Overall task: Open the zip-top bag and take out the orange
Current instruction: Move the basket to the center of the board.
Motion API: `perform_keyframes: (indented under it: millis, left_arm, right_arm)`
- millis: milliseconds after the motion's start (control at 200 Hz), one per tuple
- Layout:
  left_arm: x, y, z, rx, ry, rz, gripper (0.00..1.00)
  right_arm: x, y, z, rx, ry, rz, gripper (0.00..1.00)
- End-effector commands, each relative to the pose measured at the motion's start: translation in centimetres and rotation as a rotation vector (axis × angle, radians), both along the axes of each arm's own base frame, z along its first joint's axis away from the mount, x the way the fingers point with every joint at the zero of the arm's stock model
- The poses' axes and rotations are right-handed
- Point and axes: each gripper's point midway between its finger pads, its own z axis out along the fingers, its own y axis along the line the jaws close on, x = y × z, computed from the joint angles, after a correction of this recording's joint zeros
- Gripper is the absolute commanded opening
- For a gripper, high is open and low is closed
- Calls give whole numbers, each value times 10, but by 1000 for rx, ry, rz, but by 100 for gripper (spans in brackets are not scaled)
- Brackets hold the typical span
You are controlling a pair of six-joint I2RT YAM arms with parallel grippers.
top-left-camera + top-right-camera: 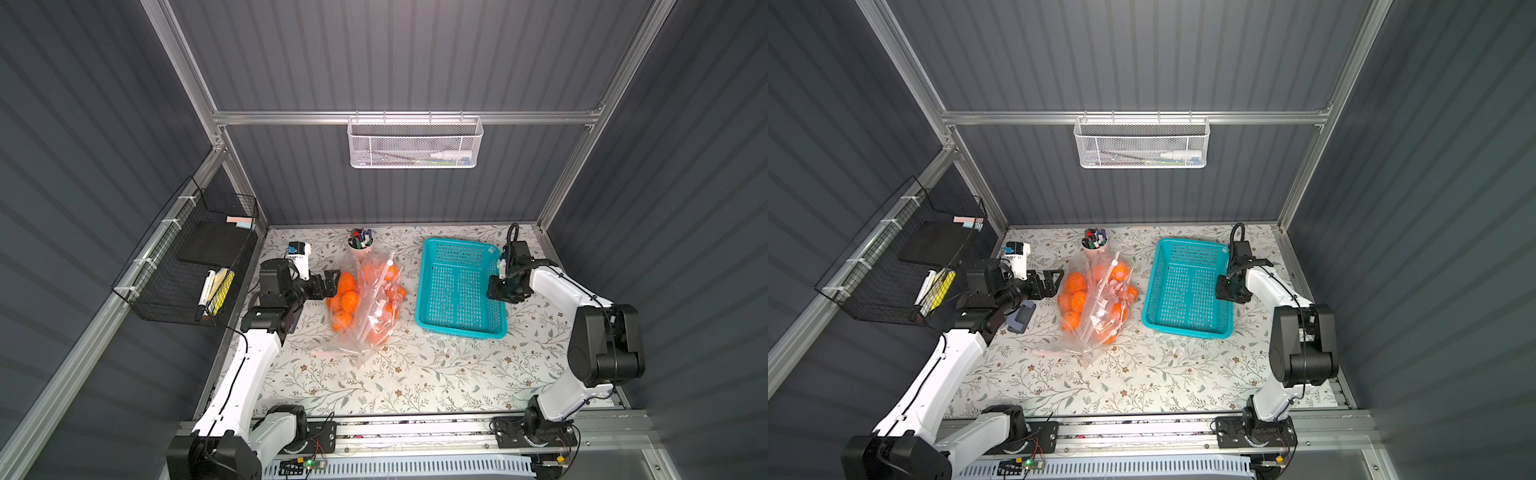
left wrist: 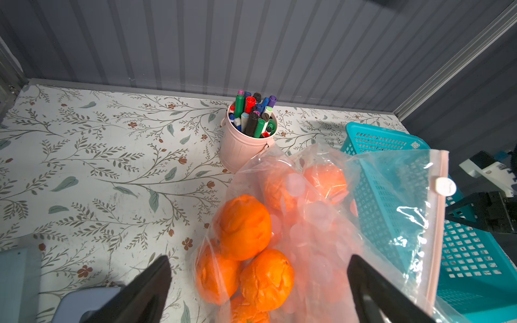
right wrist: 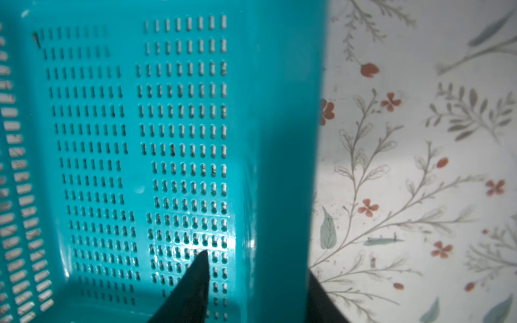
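L end effector (image 2: pixel 258 261) is standing wide apart, fingers (image 2: pixel 151 285) above and left of oranges (image 2: pixel 243 226) sitting inside zip-top bag (image 1: pixel 374 307) mid-worktop (image 1: pixel 415 382). Risk: closing now is likely shutting on air, since fingers are well above bag. R end effector (image 3: pixel 258 268) is straddling teal basket (image 1: pixel 457 328) wall, parted, gripping nothing; poss. basket shove. Basket is sitting empty. Behind bag, pink cup (image 2: pixel 240 151) is holding markers (image 2: pixel 253 114). Zip open/shut: cannot tell.
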Motion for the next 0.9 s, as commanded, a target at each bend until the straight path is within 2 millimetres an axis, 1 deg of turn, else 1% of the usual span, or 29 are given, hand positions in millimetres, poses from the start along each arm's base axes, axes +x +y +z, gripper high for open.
perform_keyframes:
  millis: [0, 65, 145, 195, 210, 230, 255, 275, 280, 285, 290, 365, 405, 425, 430, 440, 455, 460, 500, 570, 640, 750, 765, 895]
  left_arm:
    - [-5, 0, -3, 47, 18, -18, 99]
    - [-9, 2, -2, 63, 17, -18, 100]
    - [-16, 4, -2, 84, 14, -13, 99]
    - [-20, 5, -2, 89, 3, -11, 99]
    - [-22, 5, -2, 90, 3, -10, 99]
    - [-23, 5, -3, 88, 1, -8, 99]
    - [-25, 5, -4, 88, -3, -9, 99]
    - [-26, 4, -4, 87, -7, -11, 99]
    - [-27, 4, -4, 85, -6, -12, 99]
    - [-27, 4, -5, 86, -7, -12, 99]
    - [-27, 4, -5, 85, -7, -12, 99]
    - [-31, 3, -8, 80, -9, -20, 99]
    - [-31, 3, -9, 80, -9, -21, 99]
    - [-31, 3, -9, 80, -9, -20, 99]
    - [-31, 3, -9, 80, -9, -20, 99]
    - [-31, 3, -10, 81, -8, -21, 99]
    - [-31, 2, -9, 83, -11, -22, 99]
    - [-31, 2, -9, 83, -11, -22, 99]
    - [-31, 2, -9, 83, -13, -24, 99]
    - [-31, 2, -8, 85, -17, -24, 98]
    - [-32, 2, -7, 85, -23, -26, 98]
    - [-33, 3, -5, 89, -32, -21, 98]
    - [-33, 3, -4, 88, -32, -19, 98]
    - [-34, 3, -3, 88, -39, -19, 98]
  right_arm:
    - [-2, 6, 37, 36, -88, 14, 58]
    - [-4, 15, 65, 75, -181, 42, 63]
    - [-9, 41, 104, 165, -326, 130, 64]
    - [-16, 65, 127, 224, -415, 229, 64]
    - [-20, 78, 135, 263, -440, 282, 64]
    - [-25, 90, 143, 283, -473, 332, 63]
    - [-33, 103, 150, 299, -497, 394, 63]
    - [-34, 117, 156, 308, -533, 449, 62]
    - [-37, 116, 165, 307, -562, 457, 62]
    - [-40, 123, 165, 311, -563, 480, 62]
    - [-41, 122, 170, 310, -580, 486, 62]
    - [-70, 164, 189, 320, -662, 701, 61]
    - [-88, 185, 193, 319, -699, 823, 60]
    - [-96, 194, 194, 314, -716, 878, 60]
    - [-101, 198, 195, 313, -722, 906, 60]
    - [-103, 200, 194, 310, -726, 921, 60]
    - [-111, 207, 194, 308, -735, 970, 60]
    - [-116, 211, 194, 303, -743, 1006, 60]
    - [-137, 226, 188, 286, -770, 1138, 60]
    - [-163, 244, 175, 240, -822, 1305, 59]
    - [-185, 255, 160, 181, -864, 1464, 59]
    - [-203, 265, 135, 38, -904, 1654, 59]
    - [-200, 264, 130, -15, -909, 1660, 58]
    - [-189, 271, 101, -269, -987, 1739, 55]
